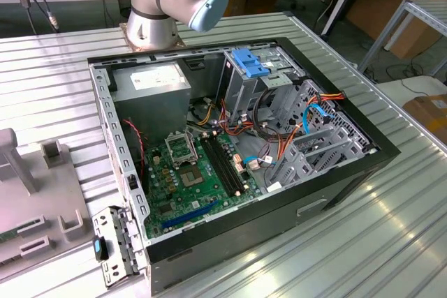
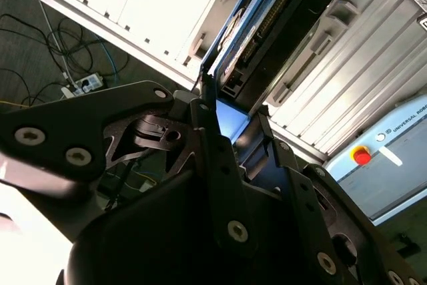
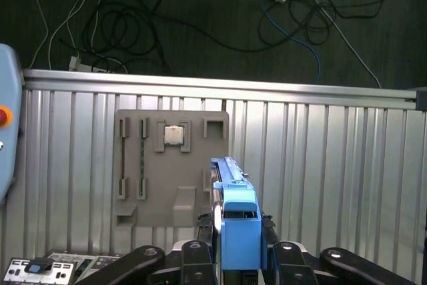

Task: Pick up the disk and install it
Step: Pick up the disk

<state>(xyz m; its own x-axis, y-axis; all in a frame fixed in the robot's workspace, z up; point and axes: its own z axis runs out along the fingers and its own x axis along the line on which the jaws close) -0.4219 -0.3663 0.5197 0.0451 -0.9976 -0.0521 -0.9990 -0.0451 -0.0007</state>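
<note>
In both wrist views my gripper (image 3: pixel 235 230) is shut on the disk (image 3: pixel 233 198). It is seen edge-on, with its blue plastic bracket between the black fingers (image 3: pixel 203 226). In the second wrist view the disk (image 2: pixel 267 38) sticks out past the gripper (image 2: pixel 233 121), showing its dark connector side and blue frame. It hangs in the air above the ribbed metal table (image 3: pixel 320 165). The open computer case (image 1: pixel 237 151) lies on the table in the exterior view. Its metal drive cage (image 1: pixel 269 82) carries a blue latch (image 1: pixel 250 63).
A grey fixture plate (image 3: pixel 170 165) holding a small square chip (image 3: pixel 174 135) lies on the table below the gripper; the same plate (image 1: pixel 28 200) is at the exterior view's left. A power-supply box (image 1: pixel 157 82), motherboard (image 1: pixel 195 172) and cables (image 1: pixel 279 130) fill the case. A pendant with a red button (image 2: pixel 361 156) lies nearby.
</note>
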